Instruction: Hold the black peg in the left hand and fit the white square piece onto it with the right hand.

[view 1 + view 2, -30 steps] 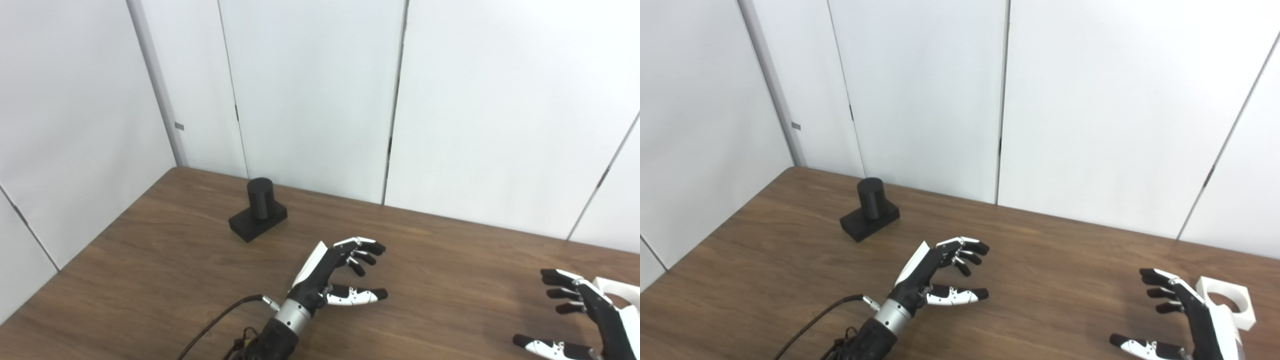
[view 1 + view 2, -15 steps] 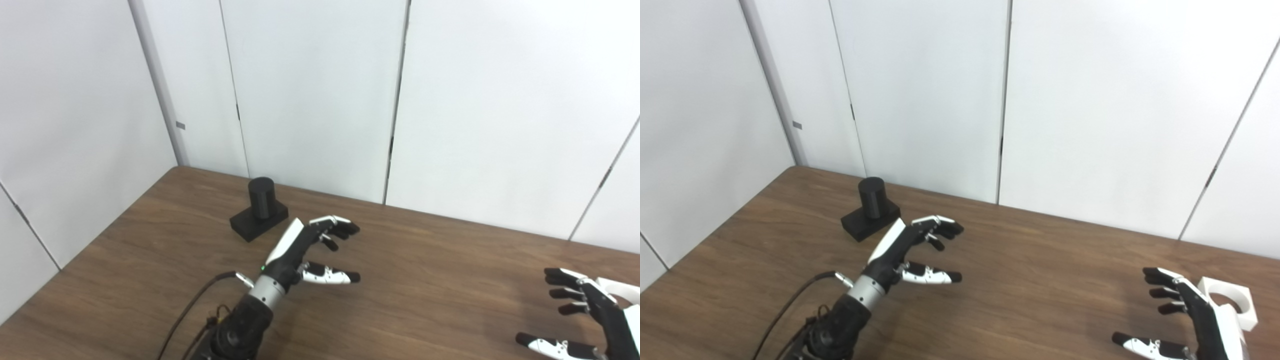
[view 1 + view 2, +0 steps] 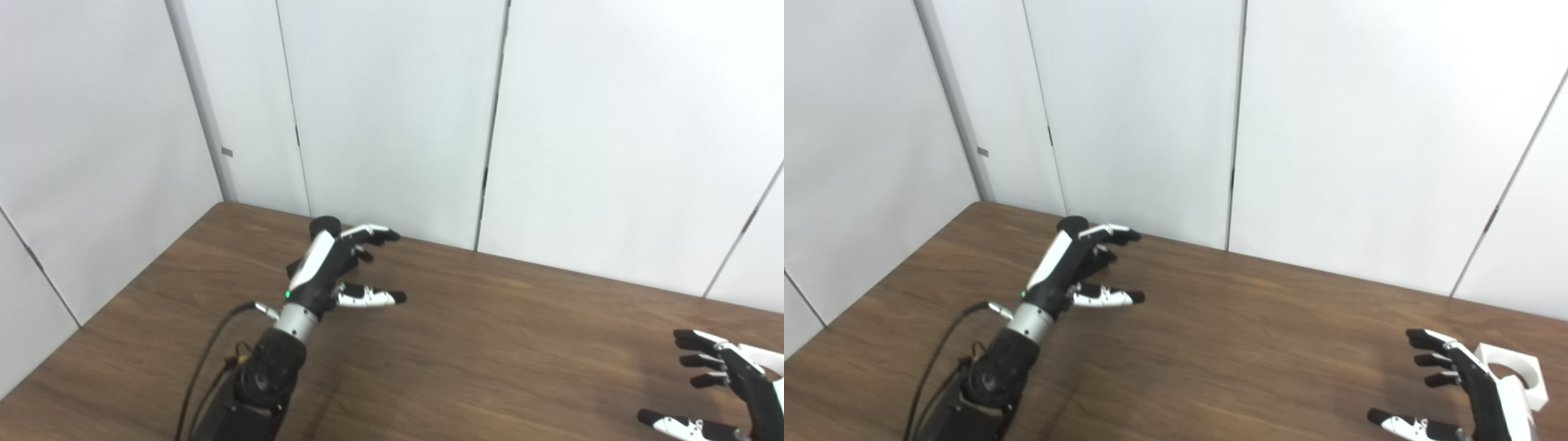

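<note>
So far nothing is being held, and the whole fit is lying ahead: the peg is not yet grasped, the white piece is not yet picked up, and the two are sitting well apart at opposite sides of the frame.

At centre left, the left hand (image 3: pixel 331 269) is hovering with fingers and thumb spread, gripping nothing. It is covering most of the black peg (image 3: pixel 324 225), which is standing on the tabletop (image 3: pixel 490 343) just behind the hand; only the peg's round top is showing above the knuckles. Whether the hand is touching the peg is not clear from either view.

At lower right, the right hand (image 3: pixel 1464 392) is likewise spread and empty, fingers pointing toward frame left. The white square piece (image 3: pixel 1516 380), with its round hole facing up, is lying on the tabletop just beside that hand, on its far right side, partly hidden by it.
</note>
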You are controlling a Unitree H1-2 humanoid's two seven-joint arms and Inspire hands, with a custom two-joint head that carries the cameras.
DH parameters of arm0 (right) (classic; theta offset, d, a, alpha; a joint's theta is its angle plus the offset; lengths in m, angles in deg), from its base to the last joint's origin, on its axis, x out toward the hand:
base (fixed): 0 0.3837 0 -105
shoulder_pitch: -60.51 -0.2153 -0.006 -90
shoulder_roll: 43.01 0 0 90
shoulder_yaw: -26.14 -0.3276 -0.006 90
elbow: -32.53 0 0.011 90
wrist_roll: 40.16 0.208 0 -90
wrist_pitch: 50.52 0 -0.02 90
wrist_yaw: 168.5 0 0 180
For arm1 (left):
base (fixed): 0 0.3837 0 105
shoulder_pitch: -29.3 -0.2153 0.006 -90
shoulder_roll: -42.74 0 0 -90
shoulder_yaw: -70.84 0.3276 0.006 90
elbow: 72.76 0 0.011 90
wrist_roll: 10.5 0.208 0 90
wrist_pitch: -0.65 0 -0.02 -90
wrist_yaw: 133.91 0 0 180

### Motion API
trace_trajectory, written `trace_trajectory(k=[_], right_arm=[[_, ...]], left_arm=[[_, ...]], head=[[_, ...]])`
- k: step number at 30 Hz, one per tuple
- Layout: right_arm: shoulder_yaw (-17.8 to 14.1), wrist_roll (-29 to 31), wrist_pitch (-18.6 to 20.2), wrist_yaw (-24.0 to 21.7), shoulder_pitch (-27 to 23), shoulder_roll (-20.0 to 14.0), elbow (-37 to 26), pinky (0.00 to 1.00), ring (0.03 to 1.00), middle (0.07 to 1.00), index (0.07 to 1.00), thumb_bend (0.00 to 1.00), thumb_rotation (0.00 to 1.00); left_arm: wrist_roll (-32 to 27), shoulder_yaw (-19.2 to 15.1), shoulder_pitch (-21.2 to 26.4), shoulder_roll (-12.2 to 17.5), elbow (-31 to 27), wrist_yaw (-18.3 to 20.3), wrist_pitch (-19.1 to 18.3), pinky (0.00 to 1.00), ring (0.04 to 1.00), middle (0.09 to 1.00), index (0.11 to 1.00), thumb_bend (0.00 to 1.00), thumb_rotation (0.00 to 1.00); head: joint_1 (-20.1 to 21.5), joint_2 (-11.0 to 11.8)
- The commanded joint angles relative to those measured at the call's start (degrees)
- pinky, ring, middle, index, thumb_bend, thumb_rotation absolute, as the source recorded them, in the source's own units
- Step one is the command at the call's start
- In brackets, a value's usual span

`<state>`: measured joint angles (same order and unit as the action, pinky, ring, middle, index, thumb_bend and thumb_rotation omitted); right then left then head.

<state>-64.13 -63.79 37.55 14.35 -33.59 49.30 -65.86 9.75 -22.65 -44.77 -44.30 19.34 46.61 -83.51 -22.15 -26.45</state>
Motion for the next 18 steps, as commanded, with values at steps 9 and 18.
trace_trajectory(k=[9,18], right_arm=[[-0.79,0.63,-0.17,-0.11,-1.27,-0.63,-2.79,0.53,0.666,0.726,0.721,0.65,0.0],[-0.62,0.51,-0.03,-0.15,-1.26,-0.68,-3.13,0.54,0.667,0.724,0.721,0.65,0.0]], left_arm=[[0.8,-4.44,5.15,4.27,-1.85,-2.94,-3.13,0.77,0.857,0.839,0.765,0.87,0.08],[5.9,-3.93,7.15,7.58,1.21,-5.2,-4.87,0.83,0.935,0.921,0.792,0.89,0.14]], head=[[-0.35,-0.23],[-0.29,-0.46]])
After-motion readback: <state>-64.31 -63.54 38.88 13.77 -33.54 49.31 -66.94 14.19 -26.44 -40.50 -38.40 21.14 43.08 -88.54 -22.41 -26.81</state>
